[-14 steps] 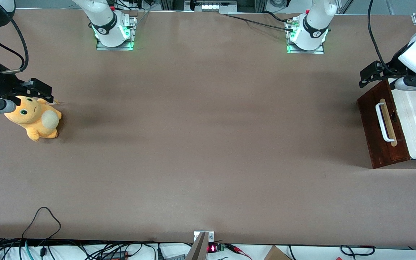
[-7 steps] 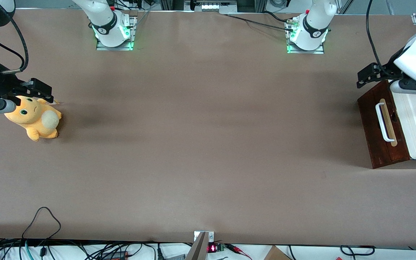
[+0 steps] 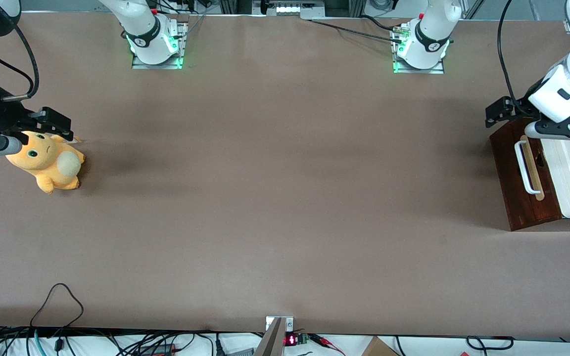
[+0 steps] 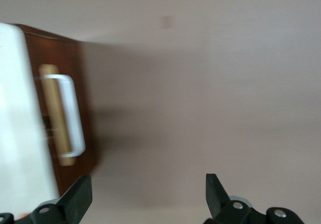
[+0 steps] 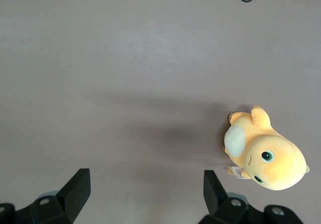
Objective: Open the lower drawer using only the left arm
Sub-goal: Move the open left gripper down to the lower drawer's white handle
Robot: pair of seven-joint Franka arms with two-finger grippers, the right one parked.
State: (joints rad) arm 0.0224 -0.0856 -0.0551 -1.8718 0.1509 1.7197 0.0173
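The lower drawer (image 3: 523,175) sits at my end of the brown table (image 3: 275,198), front facing the parked arm (white handle (image 3: 524,167) running lengthwise). My gripper (image 3: 498,111) hovers above its corner, fingers (image 4: 79,196) spread apart.

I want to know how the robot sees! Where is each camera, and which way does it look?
Front view: sits high above the table's edge, looks down at the brown table, both arms, and the left pincer hovering open by the lower drawer.
Left wrist view: rides the working arm, looks down at the drawer's white handle; its own fingertips show.
Right wrist view: rides the parked arm, looks down at the plush toy.
Shared: front and left wrist both show the drawer.
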